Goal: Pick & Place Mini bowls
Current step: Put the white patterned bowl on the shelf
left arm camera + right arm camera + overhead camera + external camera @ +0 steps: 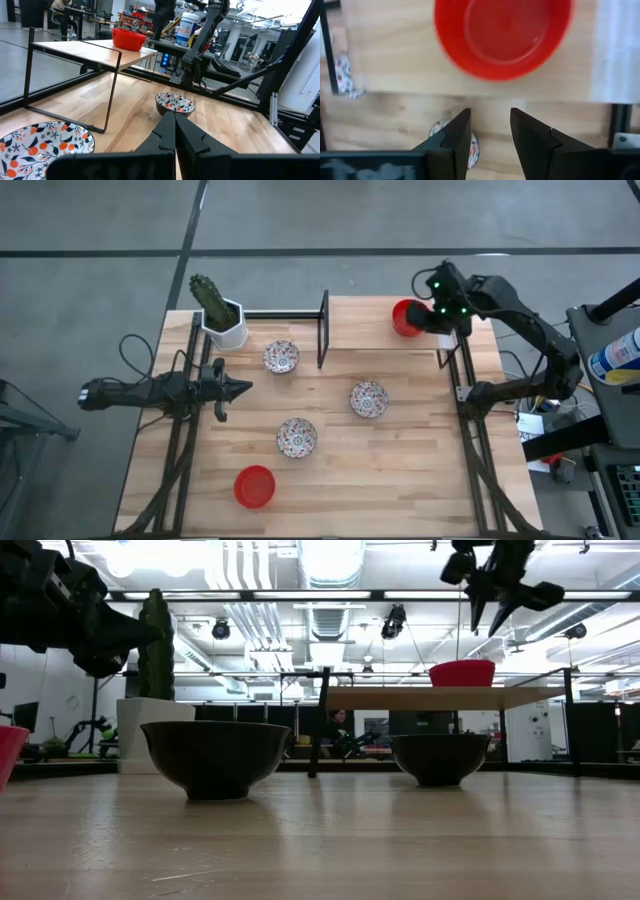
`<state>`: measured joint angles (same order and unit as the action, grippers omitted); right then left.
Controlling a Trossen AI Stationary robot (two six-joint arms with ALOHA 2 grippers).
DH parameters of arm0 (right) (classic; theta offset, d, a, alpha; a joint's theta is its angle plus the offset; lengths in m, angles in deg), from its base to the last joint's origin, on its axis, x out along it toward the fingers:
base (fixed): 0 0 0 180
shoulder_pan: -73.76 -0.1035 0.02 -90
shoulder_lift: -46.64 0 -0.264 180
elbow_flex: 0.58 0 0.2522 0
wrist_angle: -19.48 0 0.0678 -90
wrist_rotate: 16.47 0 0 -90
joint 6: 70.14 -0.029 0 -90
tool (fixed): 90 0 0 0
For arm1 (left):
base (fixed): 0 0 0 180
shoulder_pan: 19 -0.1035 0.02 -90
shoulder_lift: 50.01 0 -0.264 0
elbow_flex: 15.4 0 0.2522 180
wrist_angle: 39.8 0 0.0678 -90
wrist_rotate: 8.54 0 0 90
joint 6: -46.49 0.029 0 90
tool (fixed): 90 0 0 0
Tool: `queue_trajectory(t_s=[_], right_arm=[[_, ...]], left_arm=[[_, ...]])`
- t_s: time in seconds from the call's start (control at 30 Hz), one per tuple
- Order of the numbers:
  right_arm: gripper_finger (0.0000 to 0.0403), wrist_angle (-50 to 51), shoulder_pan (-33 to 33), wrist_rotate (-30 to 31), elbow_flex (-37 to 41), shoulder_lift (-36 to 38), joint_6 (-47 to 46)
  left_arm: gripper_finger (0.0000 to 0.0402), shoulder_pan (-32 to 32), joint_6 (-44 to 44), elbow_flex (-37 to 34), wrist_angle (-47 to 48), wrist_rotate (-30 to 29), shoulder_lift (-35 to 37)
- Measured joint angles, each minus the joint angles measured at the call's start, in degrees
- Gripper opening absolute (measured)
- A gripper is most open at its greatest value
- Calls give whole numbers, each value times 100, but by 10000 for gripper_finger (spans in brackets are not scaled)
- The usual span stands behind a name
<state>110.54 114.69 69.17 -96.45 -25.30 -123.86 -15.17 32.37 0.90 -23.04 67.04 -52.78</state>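
Two glossy red mini bowls show: one (405, 318) stands on the raised wooden shelf at the table's far right, the other (254, 486) sits near the table's near edge. Three floral mini bowls (282, 357), (368, 399), (296, 437) rest on the tabletop. A third red bowl is out of view. My right gripper (490, 117) hangs open above the shelf's near edge, just beside the shelf's red bowl (502, 35), touching nothing. My left gripper (245, 388) is shut and waits level over the table's left side, pointing right at a floral bowl (174, 104).
A white hexagonal pot with a green cactus (222, 320) stands at the far left corner. The shelf (360, 305) has thin black metal legs (323, 330) dropping onto the table. Bare wood lies at the table's near right (400, 480). Equipment crowds the right of the table.
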Motion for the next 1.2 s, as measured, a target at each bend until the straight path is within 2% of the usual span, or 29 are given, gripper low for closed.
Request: queue_trajectory(t_s=[0.27,0.47,0.8,1.2], right_arm=[[131,-39,-1087,-43,0,-328,-321],[125,-143,-1665,-128,0,-712,-440],[129,-313,-2282,-316,2,-1360,-302],[118,-367,-2606,-321,2,-1986,-312]], left_arm=[[0,1,1,0,1,-2,1],[0,1,1,0,-1,-2,1],[0,1,0,2,-1,-2,1],[0,0,-1,2,-1,-2,0]])
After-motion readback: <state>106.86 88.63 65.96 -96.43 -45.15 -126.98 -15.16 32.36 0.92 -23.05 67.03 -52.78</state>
